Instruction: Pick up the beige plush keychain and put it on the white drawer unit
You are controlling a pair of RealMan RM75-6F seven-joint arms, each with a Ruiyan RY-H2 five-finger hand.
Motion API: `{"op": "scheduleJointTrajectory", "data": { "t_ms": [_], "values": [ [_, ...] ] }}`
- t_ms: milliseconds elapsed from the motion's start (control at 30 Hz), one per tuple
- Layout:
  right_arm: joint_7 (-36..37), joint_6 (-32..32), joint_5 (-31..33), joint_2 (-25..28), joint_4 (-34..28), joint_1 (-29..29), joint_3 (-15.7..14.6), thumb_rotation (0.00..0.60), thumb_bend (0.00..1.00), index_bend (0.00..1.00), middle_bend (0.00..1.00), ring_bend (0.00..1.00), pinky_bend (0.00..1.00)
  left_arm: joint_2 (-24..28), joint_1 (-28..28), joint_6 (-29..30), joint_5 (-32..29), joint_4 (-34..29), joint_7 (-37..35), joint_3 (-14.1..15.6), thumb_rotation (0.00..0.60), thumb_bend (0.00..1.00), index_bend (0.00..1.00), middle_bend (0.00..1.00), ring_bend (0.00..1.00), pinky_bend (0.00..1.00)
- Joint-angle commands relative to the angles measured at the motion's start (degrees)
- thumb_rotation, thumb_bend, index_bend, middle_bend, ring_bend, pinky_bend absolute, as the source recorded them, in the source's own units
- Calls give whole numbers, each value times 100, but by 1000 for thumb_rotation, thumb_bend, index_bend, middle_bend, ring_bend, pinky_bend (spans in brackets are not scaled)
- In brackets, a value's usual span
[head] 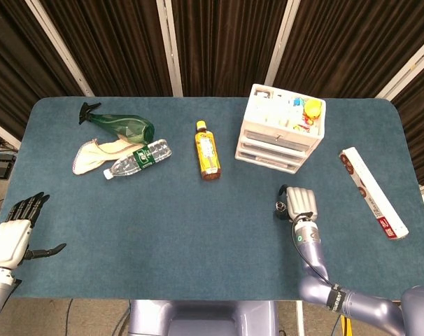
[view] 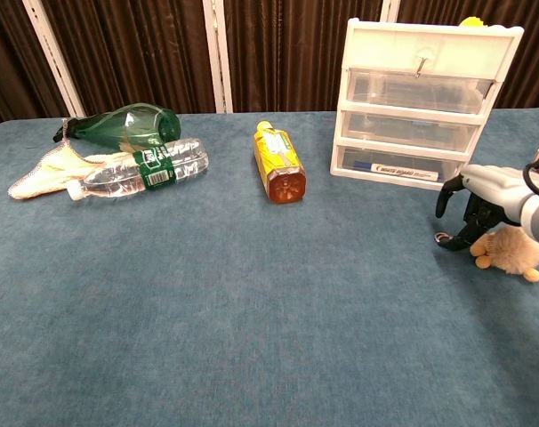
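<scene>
At the lower right of the head view we see our right hand (head: 301,204) lowered onto the blue worktop (head: 198,210), covering the beige plush keychain (view: 511,250), which the chest view shows lying at the right edge of the frame, on the cloth in front of the white drawer unit (view: 425,98). There the dark fingers (view: 454,191) curl down over the keychain's metal ring and the plush's near end, touching or just beside them; we cannot tell whether they have closed on it, and the plush rests on the worktop. Our left hand (head: 16,231) sits at the lower left of the head view, above the worktop's left edge, fingers spread apart and holding nothing. In the upper left lie a green spray bottle (head: 121,126), a cream cloth (head: 93,152) and a clear water bottle (head: 138,159); an amber drink bottle (head: 207,151) lies at centre, and a long wrapped roll (head: 372,191) lies at the right.
</scene>
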Motion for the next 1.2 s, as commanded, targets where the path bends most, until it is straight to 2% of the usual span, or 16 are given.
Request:
{"op": "scheduleJointTrajectory", "data": {
  "t_ms": [33, 533, 800, 1000, 1200],
  "values": [
    [21, -17, 35, -9, 22, 2, 18, 600, 208, 396, 1000, 1000, 917, 0, 0, 1, -5, -2, -2, -1, 481, 3, 0, 0, 0, 0],
    [-11, -103, 204, -108, 191, 1, -39, 600, 208, 399, 1000, 1000, 917, 3, -5, -6, -36, -7, 4, 5, 481, 3, 0, 0, 0, 0],
    [-10, -134, 230, -151, 300, -4, -64, 600, 214, 441, 1000, 1000, 917, 4, -8, -9, -41, -4, -7, 5, 479, 2, 0, 0, 0, 0],
    [18, -152, 219, -164, 334, -25, -85, 600, 245, 449, 1000, 1000, 917, 0, -9, -2, -41, -2, -2, 4, 483, 3, 0, 0, 0, 0],
    [28, -157, 190, -149, 324, -44, -107, 600, 319, 471, 1000, 1000, 917, 1, -11, -2, -44, -11, -6, 4, 483, 3, 0, 0, 0, 0]
  ]
}}
